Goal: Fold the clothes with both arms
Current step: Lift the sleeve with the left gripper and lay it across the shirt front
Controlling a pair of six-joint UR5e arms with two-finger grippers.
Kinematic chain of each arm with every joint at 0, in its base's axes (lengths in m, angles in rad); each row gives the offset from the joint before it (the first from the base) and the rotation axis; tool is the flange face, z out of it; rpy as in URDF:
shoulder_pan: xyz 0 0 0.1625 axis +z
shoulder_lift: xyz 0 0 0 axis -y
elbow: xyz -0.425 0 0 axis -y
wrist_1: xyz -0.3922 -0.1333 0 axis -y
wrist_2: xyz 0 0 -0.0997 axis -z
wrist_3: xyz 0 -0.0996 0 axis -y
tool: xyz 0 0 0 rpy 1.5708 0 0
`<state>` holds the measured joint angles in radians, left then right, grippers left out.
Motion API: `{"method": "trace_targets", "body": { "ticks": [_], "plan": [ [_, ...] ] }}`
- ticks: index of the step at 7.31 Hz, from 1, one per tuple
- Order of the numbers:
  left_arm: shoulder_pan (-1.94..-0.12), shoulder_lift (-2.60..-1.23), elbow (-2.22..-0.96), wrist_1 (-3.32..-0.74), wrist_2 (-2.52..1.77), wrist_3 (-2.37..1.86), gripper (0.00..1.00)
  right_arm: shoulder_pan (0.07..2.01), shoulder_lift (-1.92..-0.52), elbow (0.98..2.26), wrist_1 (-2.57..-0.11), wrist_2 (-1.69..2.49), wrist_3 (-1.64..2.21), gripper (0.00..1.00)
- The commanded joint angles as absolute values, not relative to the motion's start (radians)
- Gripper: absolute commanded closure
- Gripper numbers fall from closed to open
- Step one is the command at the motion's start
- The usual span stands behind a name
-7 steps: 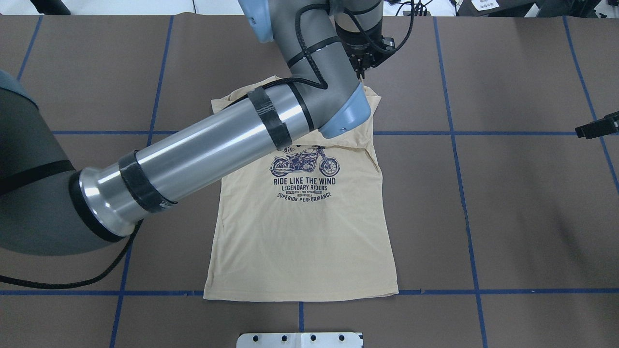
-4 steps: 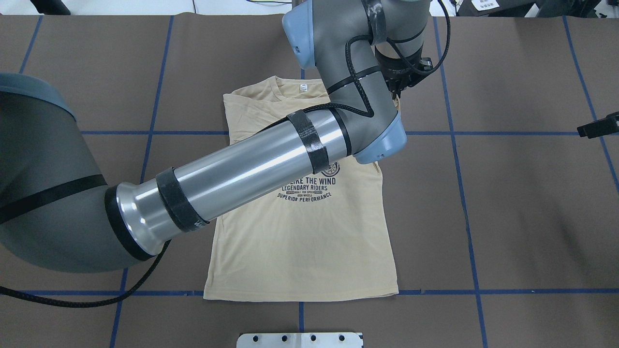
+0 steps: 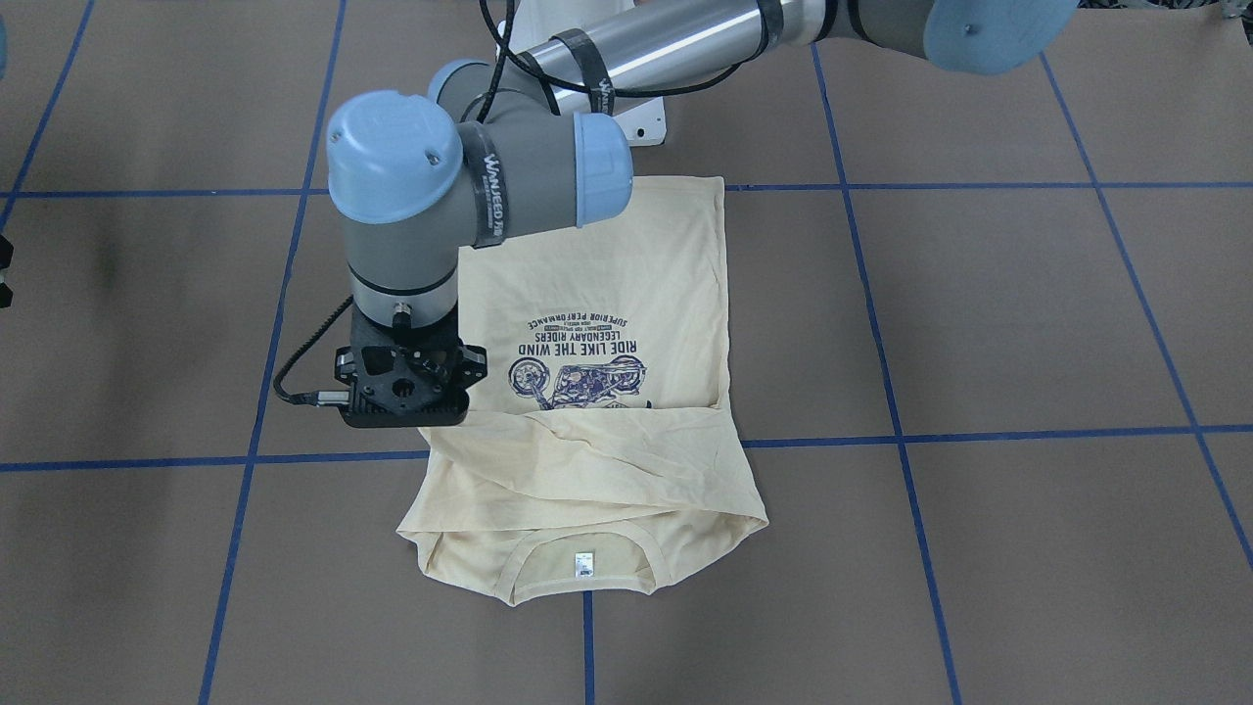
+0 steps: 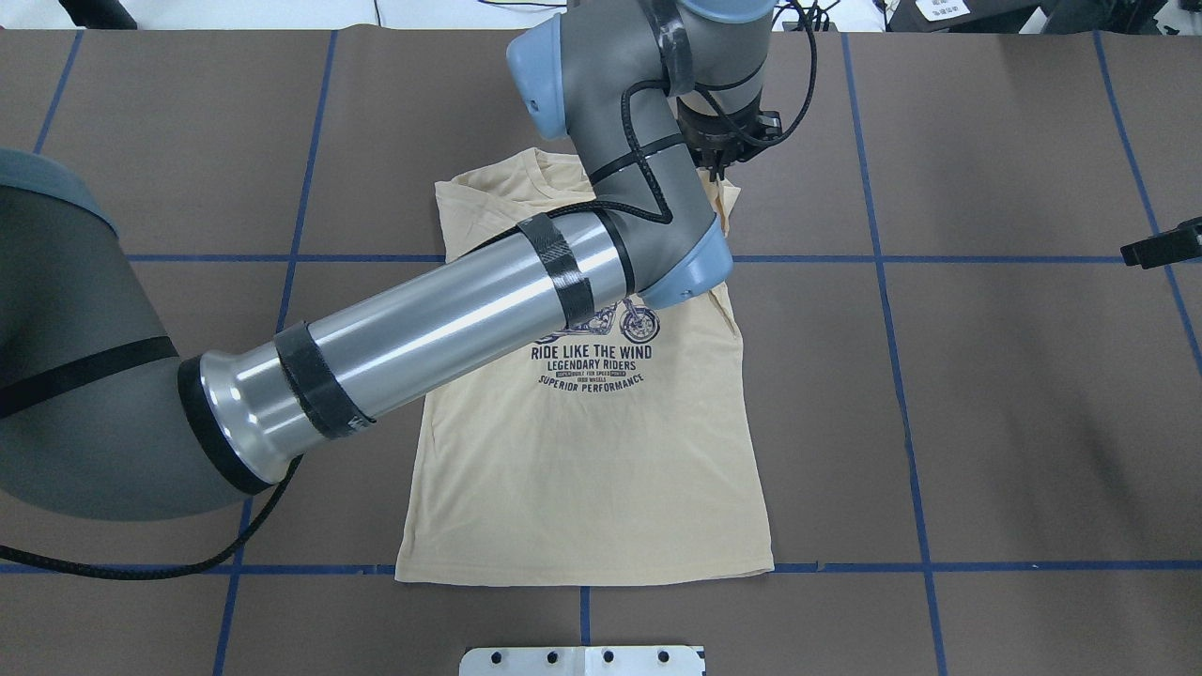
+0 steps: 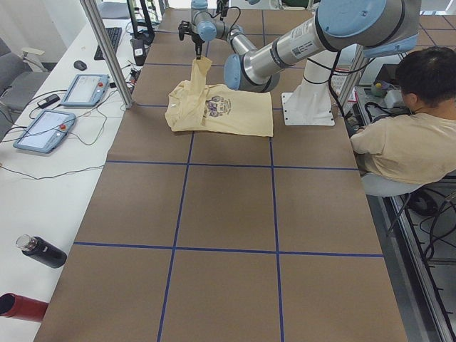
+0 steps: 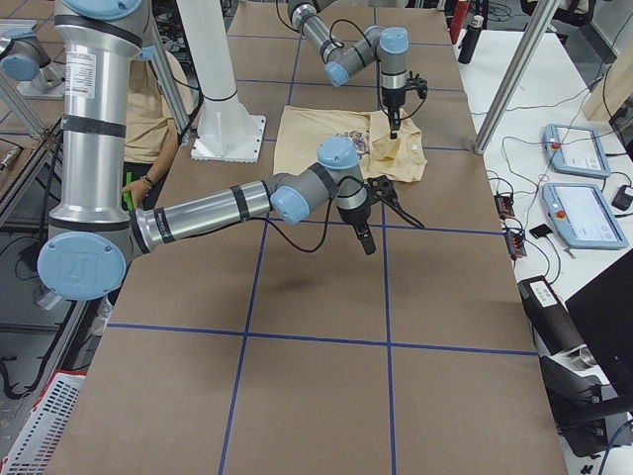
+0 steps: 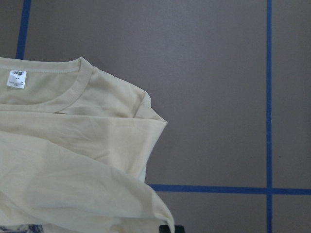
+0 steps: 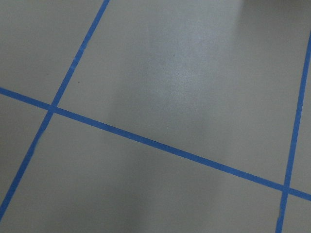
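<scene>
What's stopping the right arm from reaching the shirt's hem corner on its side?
Probably nothing, so likely yes: only bare table lies between the right gripper and that side of the shirt; the left arm crosses higher up.

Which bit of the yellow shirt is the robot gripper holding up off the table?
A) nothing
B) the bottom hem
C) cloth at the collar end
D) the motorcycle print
C: the left gripper is shut on cloth of the shirt at its collar end and holds it up, while the hem lies flat on the table.
</scene>
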<state>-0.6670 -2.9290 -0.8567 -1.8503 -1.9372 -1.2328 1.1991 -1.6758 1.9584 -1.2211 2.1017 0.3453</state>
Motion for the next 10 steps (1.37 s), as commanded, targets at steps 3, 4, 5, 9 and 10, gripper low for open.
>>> {"method": "trace_targets", "body": {
  "ticks": [3,4,5,9,10],
  "plan": [
    [-0.690,-2.794,-0.912,-1.877,-1.902,-1.203,1.00,1.200,-1.675,1.959,-1.221,2.102,0.345,0.00],
    [-0.690,-2.755,-0.957,-1.879,-1.902,-1.201,1.00,1.200,-1.675,1.959,-1.221,2.102,0.347,0.00],
    [-0.690,-2.741,-0.962,-1.879,-1.901,-1.201,1.00,1.200,-1.675,1.960,-1.221,2.102,0.347,0.00],
    [-0.738,-2.521,-1.217,-1.873,-1.898,-0.949,0.00,1.198,-1.661,1.967,-1.220,2.102,0.385,0.00],
    [-0.739,-2.428,-1.338,-1.867,-1.898,-0.931,0.00,1.190,-1.655,1.983,-1.216,2.105,0.462,0.00]
  ]
}}
